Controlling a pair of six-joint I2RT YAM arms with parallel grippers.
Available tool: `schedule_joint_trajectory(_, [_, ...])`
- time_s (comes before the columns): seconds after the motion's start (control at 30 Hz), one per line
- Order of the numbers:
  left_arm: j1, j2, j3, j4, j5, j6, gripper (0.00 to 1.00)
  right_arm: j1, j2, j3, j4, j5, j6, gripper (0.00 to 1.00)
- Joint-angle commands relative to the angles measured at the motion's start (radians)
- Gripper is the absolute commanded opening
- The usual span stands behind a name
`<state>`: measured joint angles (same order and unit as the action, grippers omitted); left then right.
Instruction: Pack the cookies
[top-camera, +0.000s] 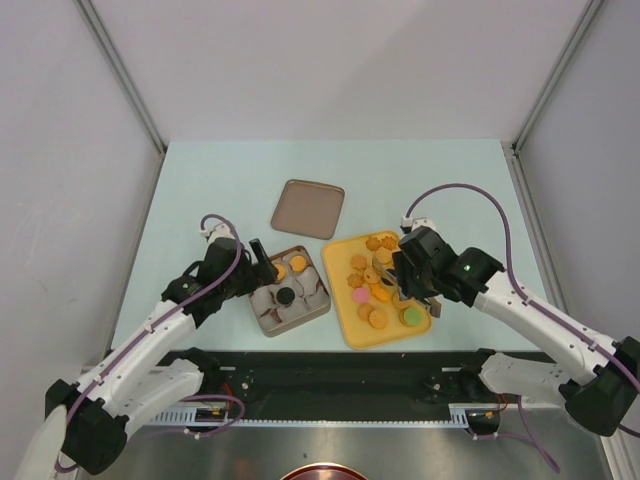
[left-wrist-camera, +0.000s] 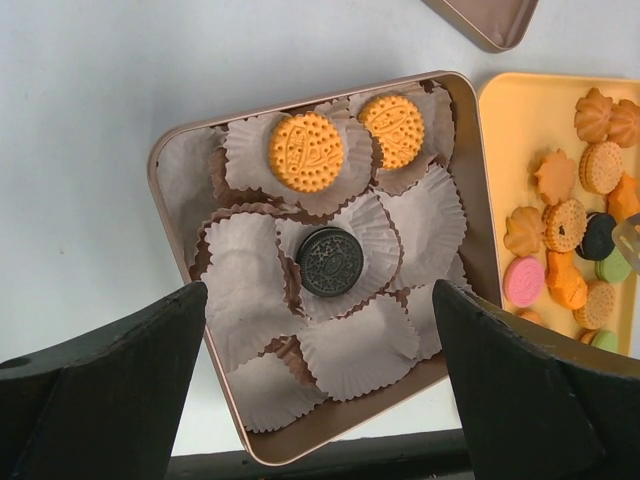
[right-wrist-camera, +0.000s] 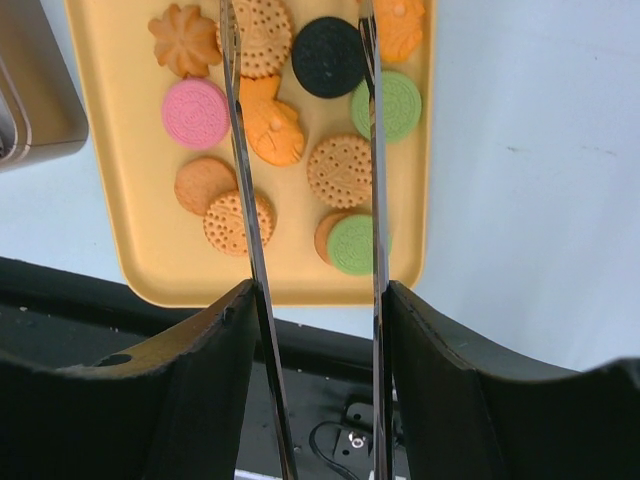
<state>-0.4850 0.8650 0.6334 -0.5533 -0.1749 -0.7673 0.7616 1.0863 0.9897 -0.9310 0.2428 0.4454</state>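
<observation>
Top view: tin (top-camera: 318, 310) centre-left, tray (top-camera: 345, 310) just right of it, lid (top-camera: 308, 208) above both and apart from them, all on the table (top-camera: 220, 190).

Cookies (right-wrist-camera: 341, 170): most lie loose on the tray, mainly orange-tan plus pink, green and black ones. In the right wrist view they fill the upper half of the frame, some overlapping. Three are in the tin, which is lined with white paper cups (left-wrist-camera: 250, 290). Two orange cookies (left-wrist-camera: 306, 151) sit in cups at its upper edge in the left wrist view, and a black cookie (left-wrist-camera: 330, 262) sits in a centre cup. The other cups hold nothing.

Left gripper (left-wrist-camera: 320, 288): over the tin, jaws spread wide, nothing between them, clear of the cups.

Right gripper (right-wrist-camera: 318, 290): over the tray, jaws closed onto metal tongs (right-wrist-camera: 246, 200), one blade flat against each finger's inner face. The blades stand apart and run up over the cookies. Their tips are cut off at the top of the right wrist frame and show only small, left of the gripper, in the top view, so can't tell if they touch or pinch anything.
</observation>
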Motion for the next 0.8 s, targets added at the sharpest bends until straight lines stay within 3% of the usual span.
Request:
schedule_joint_trajectory(0.0, [0.005,0.003,-0.011,0.041,0.02,-0.001,1.0,-0.008,-0.042,-0.005,-0.04,0.006,0.033,0.57])
schedule_joint_trajectory(0.77, [0.005,0.012,-0.014,0.053,0.028,0.0,1.0,-0.022,0.058,-0.022,-0.069,-0.04,0.033,0.56])
